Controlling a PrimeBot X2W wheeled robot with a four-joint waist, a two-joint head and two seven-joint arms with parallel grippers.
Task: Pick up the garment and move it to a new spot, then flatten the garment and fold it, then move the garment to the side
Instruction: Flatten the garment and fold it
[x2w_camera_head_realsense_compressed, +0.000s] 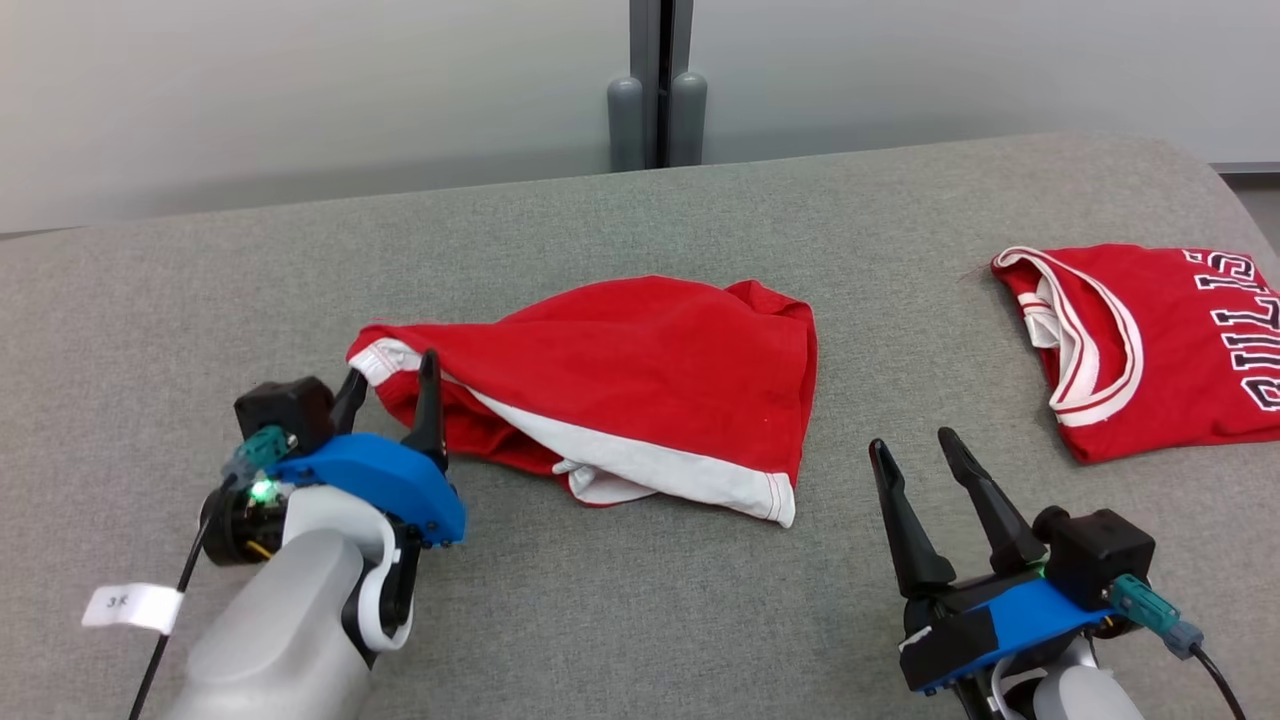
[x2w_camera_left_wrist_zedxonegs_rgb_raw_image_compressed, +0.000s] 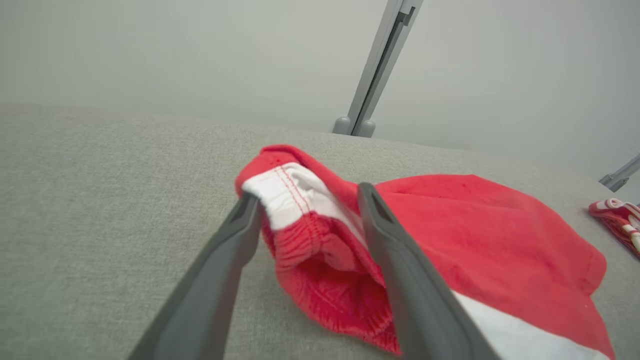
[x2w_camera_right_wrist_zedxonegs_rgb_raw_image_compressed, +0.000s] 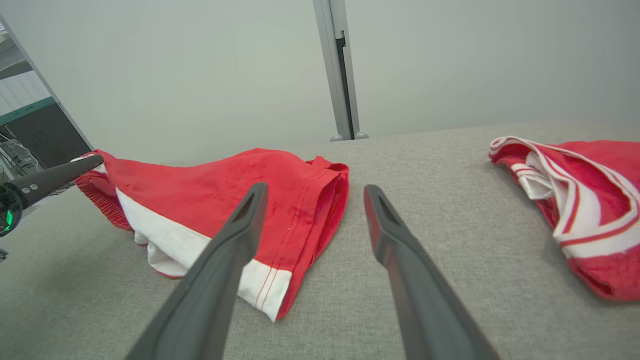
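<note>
garment, likely shorts: 1 | jersey (lettered): 1 | tools: 2, left tool, right tool

A grey, woven-fabric worktop with a rounded far right corner carries a folded red jersey with white-and-red striped trim and dark, white-edged lettering. The jersey lies flat near the worktop's right edge. Its neck opening is turned toward the middle of the worktop, and its right part is cut off by the head view's frame. Behind the far edge stand plain, pale wall panels. A dark grey upright post joins them, with two rounded grey caps at its foot, just past the middle of the far edge. In the right wrist view a dark unit with a teal strip stands beyond the worktop's left end, too blurred to identify.
</note>
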